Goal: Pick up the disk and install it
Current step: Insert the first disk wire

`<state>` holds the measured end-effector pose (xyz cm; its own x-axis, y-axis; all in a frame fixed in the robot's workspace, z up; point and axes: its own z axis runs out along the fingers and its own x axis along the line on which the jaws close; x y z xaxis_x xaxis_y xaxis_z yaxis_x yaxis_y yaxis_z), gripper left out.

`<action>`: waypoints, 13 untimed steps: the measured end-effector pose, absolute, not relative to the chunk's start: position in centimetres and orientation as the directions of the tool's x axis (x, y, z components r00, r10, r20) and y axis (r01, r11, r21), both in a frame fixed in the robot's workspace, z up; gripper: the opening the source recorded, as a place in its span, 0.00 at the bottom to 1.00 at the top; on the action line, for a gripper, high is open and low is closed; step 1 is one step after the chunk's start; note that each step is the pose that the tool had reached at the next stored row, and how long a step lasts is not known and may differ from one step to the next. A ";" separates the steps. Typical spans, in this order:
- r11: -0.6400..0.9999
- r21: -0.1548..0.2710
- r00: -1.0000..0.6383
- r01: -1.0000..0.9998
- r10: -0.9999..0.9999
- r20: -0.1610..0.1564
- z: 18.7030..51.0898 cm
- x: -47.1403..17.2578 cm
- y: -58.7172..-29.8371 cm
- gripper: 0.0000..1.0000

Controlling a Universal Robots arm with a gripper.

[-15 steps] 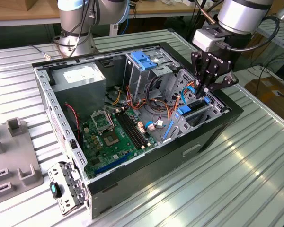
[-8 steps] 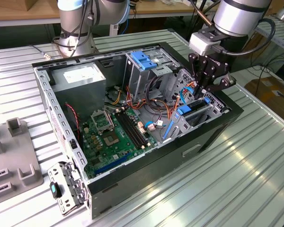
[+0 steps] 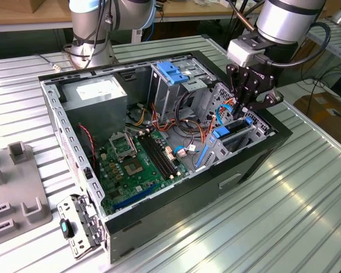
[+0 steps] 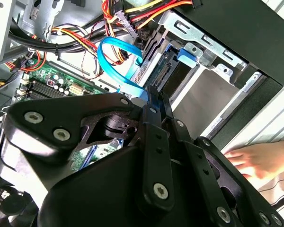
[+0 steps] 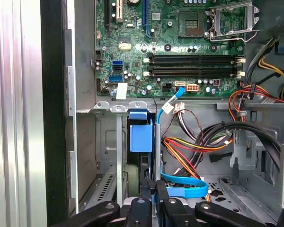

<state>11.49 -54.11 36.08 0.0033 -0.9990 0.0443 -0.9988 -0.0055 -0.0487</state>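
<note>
Disk upright in computer case bay, tool pinched on end of blue SATA cable beside it, ribbed metal table beneath

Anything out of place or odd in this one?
Yes: a person's hand lies across the table from the black wall of the computer case, well away from the tool at the drive bay. Inside the case, nothing looks spilled or damaged.

Just below gripper, disk standing on edge inside drive cage. Close beside gripper, SATA cable. Farther off, motherboard flat on computer case floor; beyond it, well away from gripper, power supply in case corner.
</note>
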 end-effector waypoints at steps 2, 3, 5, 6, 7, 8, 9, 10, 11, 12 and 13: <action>-0.006 -0.049 0.004 -0.999 -0.999 0.044 36.1 11.5 -54.1 0.16; -0.006 -0.049 0.004 -0.999 -0.999 0.044 36.1 11.5 -54.1 0.16; -0.006 -0.050 0.004 -0.999 -0.999 0.044 36.1 11.4 -54.1 0.16; -0.008 -0.051 0.005 -0.999 -0.999 0.044 36.0 11.4 -54.1 0.16; -0.011 -0.057 0.008 -0.998 -0.999 0.044 36.0 11.2 -54.1 0.16; -0.014 -0.063 0.011 -0.998 -0.999 0.044 35.9 11.1 -54.1 0.16; -0.016 -0.068 0.013 -0.998 -0.999 0.044 35.9 11.1 -54.1 0.16; -0.020 -0.073 0.017 -0.997 -0.999 0.045 35.8 11.0 -54.1 0.16; -0.026 -0.079 0.023 -0.997 -0.999 0.045 35.8 10.9 -54.1 0.16; -0.029 -0.081 0.026 -0.996 -0.999 0.045 35.7 10.9 -54.1 0.16; -0.033 -0.083 0.029 -0.996 -0.999 0.045 35.6 10.8 -54.2 0.16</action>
<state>10.80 -54.15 35.62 0.0294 -0.9986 0.0448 -0.9960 -0.0331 -0.0834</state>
